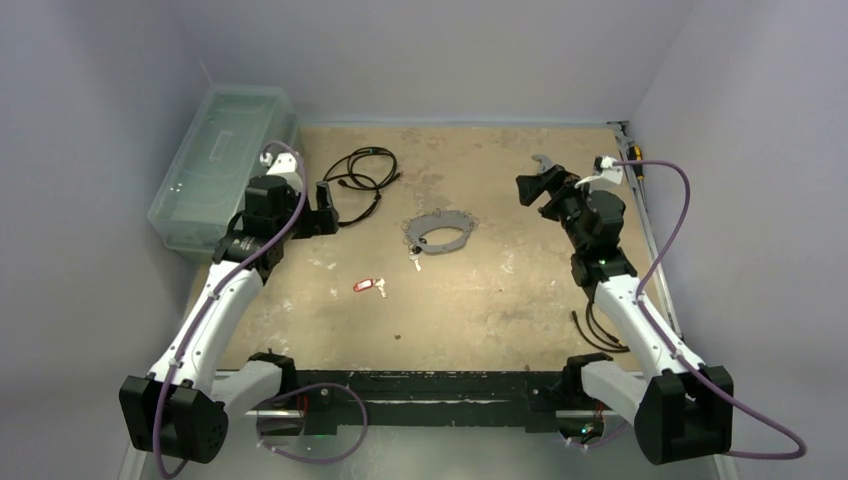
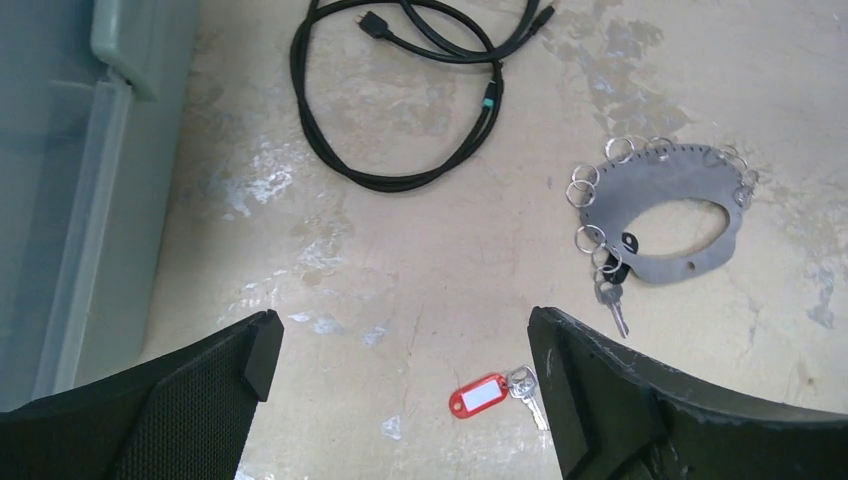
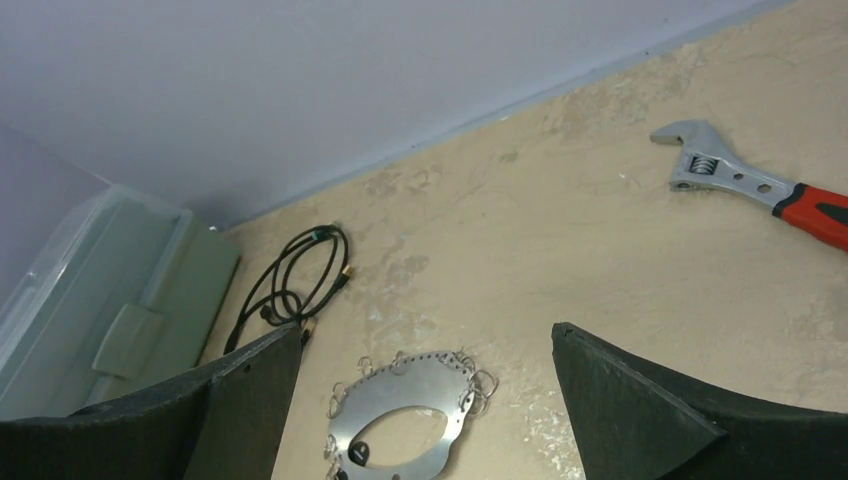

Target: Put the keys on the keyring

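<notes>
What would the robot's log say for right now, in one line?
left gripper: open, empty | right gripper: open, empty | red-tagged key: loose, off keyring | keyring: untouched

pale lavender-grey walls (image 1: 440, 50) close in the table top (image 1: 500, 290) on three sides, plain and windowless. the table top is a tan, worn board, blotched with lighter scuffs and grey patches, thickest toward the far half. a clear lidded plastic bin (image 1: 215, 170) stands in the far left corner against the left wall. a thin metal strip (image 1: 653, 250) runs along the right edge, and a black rail (image 1: 430, 385) crosses the near edge. the light is soft and even, with faint shadows
</notes>
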Available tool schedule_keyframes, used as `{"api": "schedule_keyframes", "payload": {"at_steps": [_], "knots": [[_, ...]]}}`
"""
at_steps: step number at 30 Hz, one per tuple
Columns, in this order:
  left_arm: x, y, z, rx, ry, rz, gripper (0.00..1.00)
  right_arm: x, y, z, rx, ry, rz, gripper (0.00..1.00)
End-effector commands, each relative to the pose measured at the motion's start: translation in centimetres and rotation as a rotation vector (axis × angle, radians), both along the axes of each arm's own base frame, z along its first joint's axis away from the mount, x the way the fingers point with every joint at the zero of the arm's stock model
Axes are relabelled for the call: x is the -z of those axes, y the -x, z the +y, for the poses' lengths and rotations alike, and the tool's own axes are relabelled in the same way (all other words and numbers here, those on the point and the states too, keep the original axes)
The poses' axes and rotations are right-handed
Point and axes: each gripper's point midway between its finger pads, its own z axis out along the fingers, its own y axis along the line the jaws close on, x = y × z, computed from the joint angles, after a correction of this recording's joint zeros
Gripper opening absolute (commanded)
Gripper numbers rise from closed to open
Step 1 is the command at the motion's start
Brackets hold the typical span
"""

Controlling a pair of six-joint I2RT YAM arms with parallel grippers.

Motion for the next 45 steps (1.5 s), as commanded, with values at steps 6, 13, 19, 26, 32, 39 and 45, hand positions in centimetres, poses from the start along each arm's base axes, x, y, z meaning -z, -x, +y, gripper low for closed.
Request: {"api": "schedule_keyframes", "payload": {"at_steps": [6,13,19,26,32,39,45], "knots": [[-1.0,0.0,-3.2,0.161,0.027,-0.052,0.99,-0.7,-0.4,-0.7,0.043,0.028,0.08,0.99],[-0.4,0.3,-4.8,0.232,0.037,-0.031,0.96,1.0,-1.1,0.1,0.007,0.045,0.275,0.99],[0.1,0.7,-6.3,0.295,0.047,-0.012,0.93,1.4,-1.3,2.1,0.003,0.095,0.383,0.99],[0.2,1.1,-7.3,0.335,0.046,-0.008,0.87,2.8,-1.6,6.3,-0.053,0.075,0.453,0.96],[-0.1,1.3,-7.3,0.328,0.04,-0.02,0.84,5.2,-1.5,13.1,-0.174,0.098,0.525,0.93],[-0.5,1.5,-7.2,0.322,0.03,-0.03,0.8,8.7,-3.1,18.6,-0.367,0.12,0.557,0.78],[-0.6,1.7,-7.4,0.326,0.027,-0.038,0.78,10.2,-4.4,21.6,-0.501,0.134,0.555,0.73]]}}
